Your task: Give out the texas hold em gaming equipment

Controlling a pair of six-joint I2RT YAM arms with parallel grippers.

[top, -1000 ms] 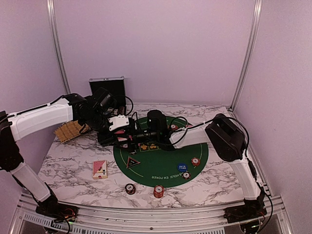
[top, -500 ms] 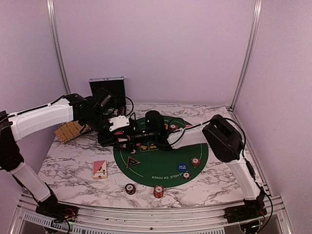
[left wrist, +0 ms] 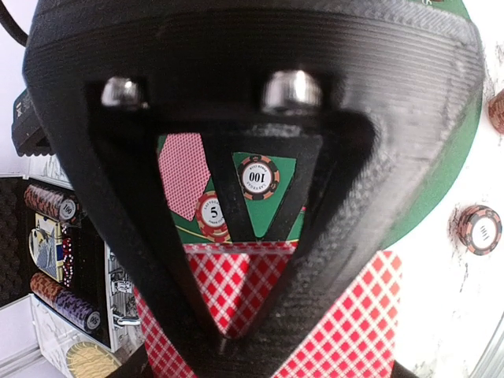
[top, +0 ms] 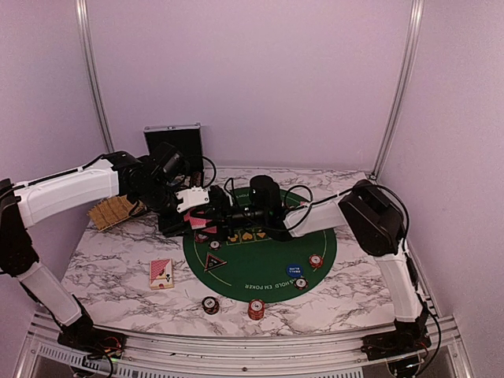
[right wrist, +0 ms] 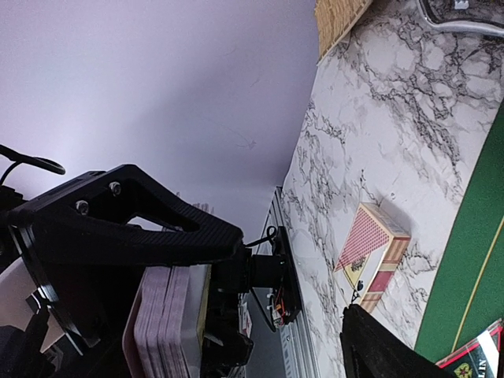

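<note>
Marble worktop (top: 118, 268): dealing looks underway; your left hand (top: 189, 216) clamps the deck (right wrist: 161, 323), your right hand (top: 219, 219) is unreadable; pinch one off next.

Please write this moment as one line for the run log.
left gripper: shut on card deck | right gripper: close to the deck, opening unclear | place: above left edge of green mat

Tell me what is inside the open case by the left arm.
The case holds two rows of chips and small red pieces between them, seen from the left wrist. The left gripper's body hides the rest of it.
</note>
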